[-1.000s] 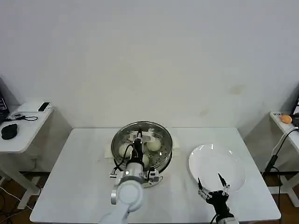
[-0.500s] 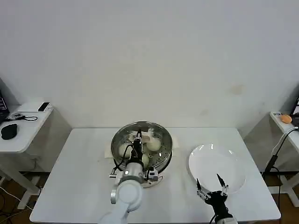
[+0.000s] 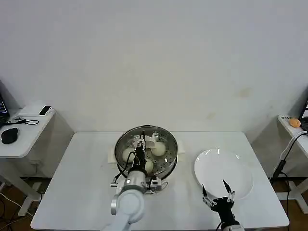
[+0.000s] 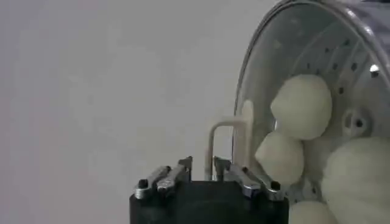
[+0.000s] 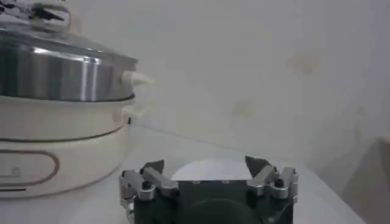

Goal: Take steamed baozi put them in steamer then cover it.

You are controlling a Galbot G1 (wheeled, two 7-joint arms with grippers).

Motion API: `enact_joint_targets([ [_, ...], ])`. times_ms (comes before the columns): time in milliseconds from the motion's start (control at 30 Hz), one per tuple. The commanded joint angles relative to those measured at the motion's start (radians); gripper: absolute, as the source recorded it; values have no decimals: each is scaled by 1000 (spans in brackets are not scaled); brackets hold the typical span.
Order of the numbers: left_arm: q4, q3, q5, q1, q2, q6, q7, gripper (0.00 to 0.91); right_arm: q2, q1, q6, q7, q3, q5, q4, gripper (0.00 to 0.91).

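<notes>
Head view: white table fills the foreground w/ the steamer at its centre, shiny steel pot on a white base; white plate sits to the steamer's right, apart from it, nothing on it; glass cover w/ metal rim lies over the steamer, whitish handle at its middle; four steamed baozi rest on the perforated tray under the glass; left gripper is over the cover's centre, fingers drawn close together either side of the handle; left wrist view shows those fingers narrow around the upright handle, contact can't be told for sure, w/ baozi seen through the glass; right gripper is at the table's near edge just before the plate, fingers spread wide, holding nothing; right wrist view shows its gripper w/ fingers apart, plate beyond it, steamer off to one side w/ cover on top.
</notes>
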Motion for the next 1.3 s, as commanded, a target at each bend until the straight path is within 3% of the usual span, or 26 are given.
enact_joint_targets([
  [33,-153,-1,-44,82,42,-14,-3,907,0,0,5,0,1,-1,-3,907],
  [267,-306,-62,-143,195,99,-39,-64,907,-8,-5,-6,4,-6,18,-2,907],
  [400,-405,-175,-385,338,185,-62,-151,907,-16,-9,-13,4,-6,35,2,907],
  [500,-422,-308,-805,431,248,-152,-320,907,-23,-14,-12,5,-2,54,7,907],
  [533,-397,-353,-988,449,246,-226,-369,907,-25,-17,-13,7,-1,61,9,907],
  [567,-352,-414,-1239,455,232,-377,-510,907,-33,-27,-17,7,0,84,21,907],
  [633,-312,-507,-1463,480,199,-440,-523,907,-55,-44,-28,6,-7,123,39,907],
  [667,-294,-560,-1653,512,209,-435,-516,907,-70,-59,-35,6,-13,143,52,907],
  [767,-241,-624,-1921,573,242,-424,-573,907,-125,-88,-36,1,-18,197,75,907],
  [833,-206,-649,-1989,592,240,-424,-548,907,-157,-98,-35,-1,-20,227,81,907],
  [1000,-219,-646,-1951,668,193,-421,-494,907,-214,-118,-37,-7,-24,281,104,907],
  [1300,-245,-622,-1827,736,134,-398,-512,907,-363,-168,-144,-34,-5,472,145,907],
])
